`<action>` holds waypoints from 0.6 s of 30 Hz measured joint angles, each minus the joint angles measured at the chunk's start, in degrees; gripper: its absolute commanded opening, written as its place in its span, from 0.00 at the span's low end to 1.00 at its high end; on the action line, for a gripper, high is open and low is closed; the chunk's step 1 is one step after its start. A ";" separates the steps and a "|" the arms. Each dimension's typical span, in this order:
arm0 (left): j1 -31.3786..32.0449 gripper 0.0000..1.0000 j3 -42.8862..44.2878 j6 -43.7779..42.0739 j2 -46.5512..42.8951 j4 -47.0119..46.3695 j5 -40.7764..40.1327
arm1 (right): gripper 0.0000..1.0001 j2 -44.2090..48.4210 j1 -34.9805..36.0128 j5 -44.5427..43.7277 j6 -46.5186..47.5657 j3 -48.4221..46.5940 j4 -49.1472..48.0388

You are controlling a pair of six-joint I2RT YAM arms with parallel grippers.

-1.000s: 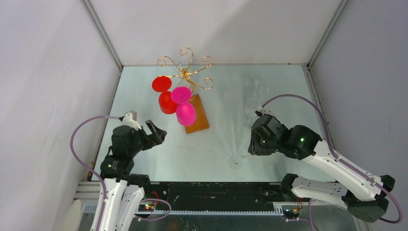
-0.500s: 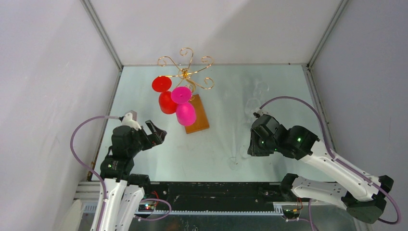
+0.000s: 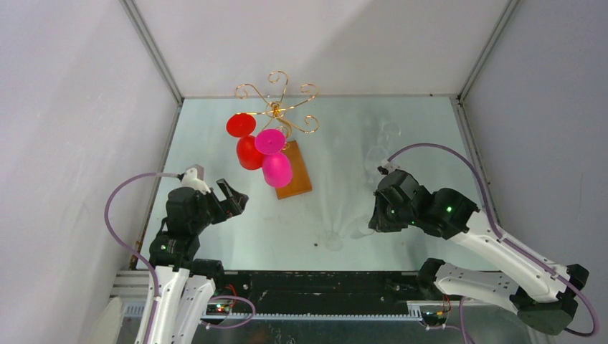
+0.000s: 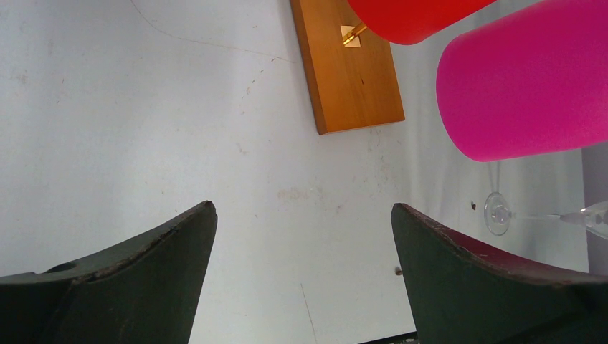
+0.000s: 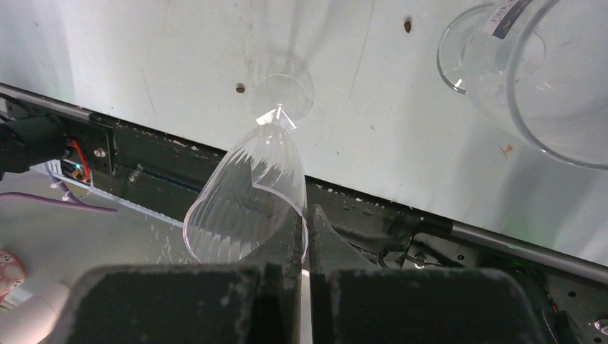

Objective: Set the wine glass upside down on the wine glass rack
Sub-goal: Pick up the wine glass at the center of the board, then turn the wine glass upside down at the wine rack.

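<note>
– Right gripper (image 5: 306,211) first: what is it doing?
– Its fingers are pressing together on the rim wall of the clear ribbed wine glass (image 5: 247,193), as far as the wrist view is showing. The glass is tilting near the front edge of the table (image 3: 337,143), foot end down and mouth toward the wrist camera, well apart from the wine glass rack (image 3: 276,107). Whether the foot is touching the table, I cannot tell.
– Why grip there?
– My judgement: pinching the rim is leaving the stem and foot free for a gold scroll arm to catch after inversion.
– Left gripper (image 4: 301,208)?
– It is hanging spread wide, holding nothing, and facing the rack's wooden base (image 4: 348,68).
– Contents?
– The rack is carrying a red glass (image 3: 249,152) and a pink glass (image 3: 277,169), both hanging mouth down. Every glass is looking empty. A second clear glass (image 5: 566,93) is standing upright a little apart from the held one.
– Risk?
– A thin-wall pinch is offering little purchase, so the glass could be slipping or swinging during the lift.
</note>
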State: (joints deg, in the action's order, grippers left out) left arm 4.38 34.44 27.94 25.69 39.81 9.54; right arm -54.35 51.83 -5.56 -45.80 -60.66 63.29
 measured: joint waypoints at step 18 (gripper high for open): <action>0.00 0.98 0.00 0.00 -0.33 0.22 0.00 | 0.00 15.58 -0.70 -4.61 0.39 0.02 -5.73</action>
State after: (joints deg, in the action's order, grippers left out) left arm 4.38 34.44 27.94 25.36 40.03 9.54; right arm -38.76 51.13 -10.17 -45.41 -60.64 57.56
